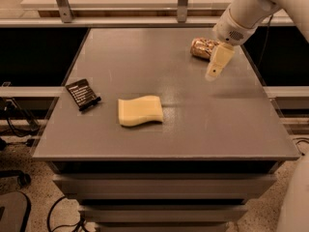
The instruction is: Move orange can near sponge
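The orange can [202, 48] lies on its side at the far right of the grey table [193, 129]. It is coppery gold with pale patches. The pale yellow sponge [140, 111] lies flat near the table's front centre, well apart from the can. My gripper [212, 74] hangs from the white arm at the upper right. It is just in front of the can and above the table top, holding nothing.
A small black card with white text [82, 94] lies at the table's left edge. A counter with metal posts [182, 1] runs behind the table. Cables and a chair base [14, 178] are on the floor at the left.
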Controlling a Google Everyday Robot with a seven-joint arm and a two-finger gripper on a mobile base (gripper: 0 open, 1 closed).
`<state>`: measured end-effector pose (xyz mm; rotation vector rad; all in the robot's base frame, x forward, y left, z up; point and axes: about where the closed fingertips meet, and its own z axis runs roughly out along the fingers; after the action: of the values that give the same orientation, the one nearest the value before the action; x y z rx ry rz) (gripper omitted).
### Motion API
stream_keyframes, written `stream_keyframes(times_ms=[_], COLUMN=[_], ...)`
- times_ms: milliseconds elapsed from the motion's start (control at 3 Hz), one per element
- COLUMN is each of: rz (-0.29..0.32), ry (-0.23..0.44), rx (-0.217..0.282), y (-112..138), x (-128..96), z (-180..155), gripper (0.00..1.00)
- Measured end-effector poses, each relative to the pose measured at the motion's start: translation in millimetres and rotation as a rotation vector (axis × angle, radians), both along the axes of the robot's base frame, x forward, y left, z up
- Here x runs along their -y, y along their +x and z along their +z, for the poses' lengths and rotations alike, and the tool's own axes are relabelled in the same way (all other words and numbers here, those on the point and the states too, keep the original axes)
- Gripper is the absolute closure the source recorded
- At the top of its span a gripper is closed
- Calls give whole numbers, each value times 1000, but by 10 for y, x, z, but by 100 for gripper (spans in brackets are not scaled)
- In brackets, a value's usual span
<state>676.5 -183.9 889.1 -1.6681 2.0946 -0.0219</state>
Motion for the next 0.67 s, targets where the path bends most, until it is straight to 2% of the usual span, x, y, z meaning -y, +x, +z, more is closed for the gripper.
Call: stream_keyframes(times_ms=[667], rz=[-22], ry=[35], rx=[-18], y=[209], x=[-48], z=[-146], gripper=[0])
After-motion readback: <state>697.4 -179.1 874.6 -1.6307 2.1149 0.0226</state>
